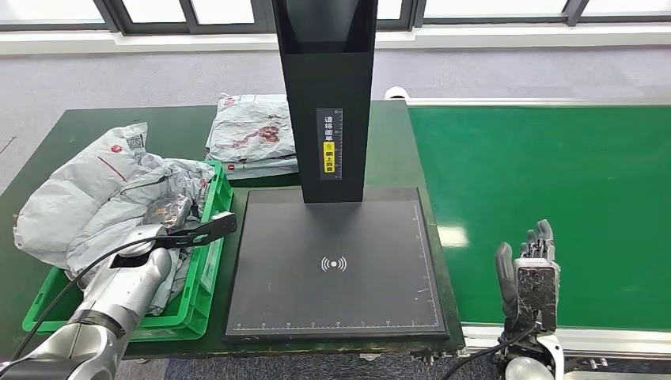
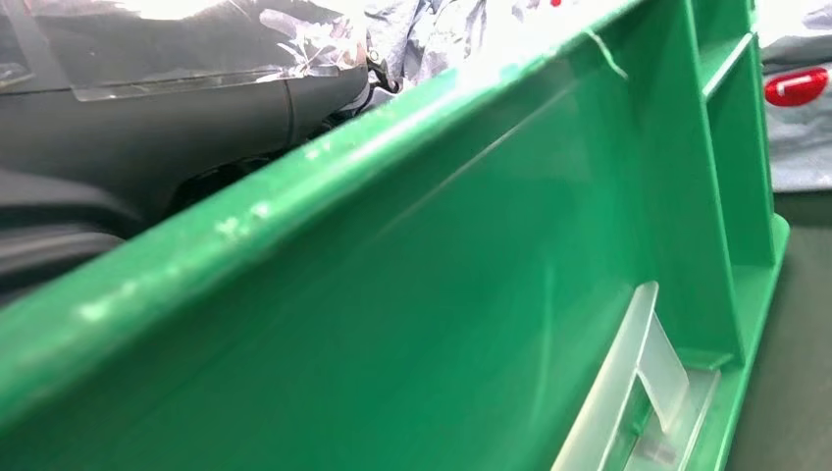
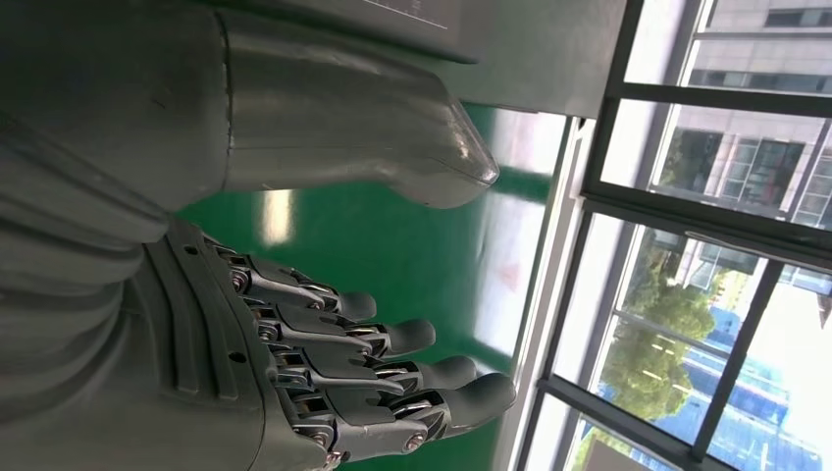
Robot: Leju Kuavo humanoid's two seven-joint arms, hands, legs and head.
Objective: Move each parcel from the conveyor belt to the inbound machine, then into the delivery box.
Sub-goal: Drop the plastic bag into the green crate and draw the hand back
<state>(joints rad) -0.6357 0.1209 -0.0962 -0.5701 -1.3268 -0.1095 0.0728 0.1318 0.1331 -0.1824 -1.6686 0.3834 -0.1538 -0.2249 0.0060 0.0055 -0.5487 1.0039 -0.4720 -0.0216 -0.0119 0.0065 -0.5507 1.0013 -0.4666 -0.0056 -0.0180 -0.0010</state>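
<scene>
Conveyor belt (image 1: 546, 174) lay bare; right hand (image 1: 532, 273) waited over its near edge, fingers straight and apart, holding nothing. Parcels (image 1: 103, 198) heaped in delivery box (image 1: 207, 265) at table's left edge. Left hand's (image 1: 178, 229) fingers: cannot tell.

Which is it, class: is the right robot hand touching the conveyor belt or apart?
Apart. The right wrist view shows the right robot hand open, fingers straight, with green conveyor belt visible beyond them.
</scene>
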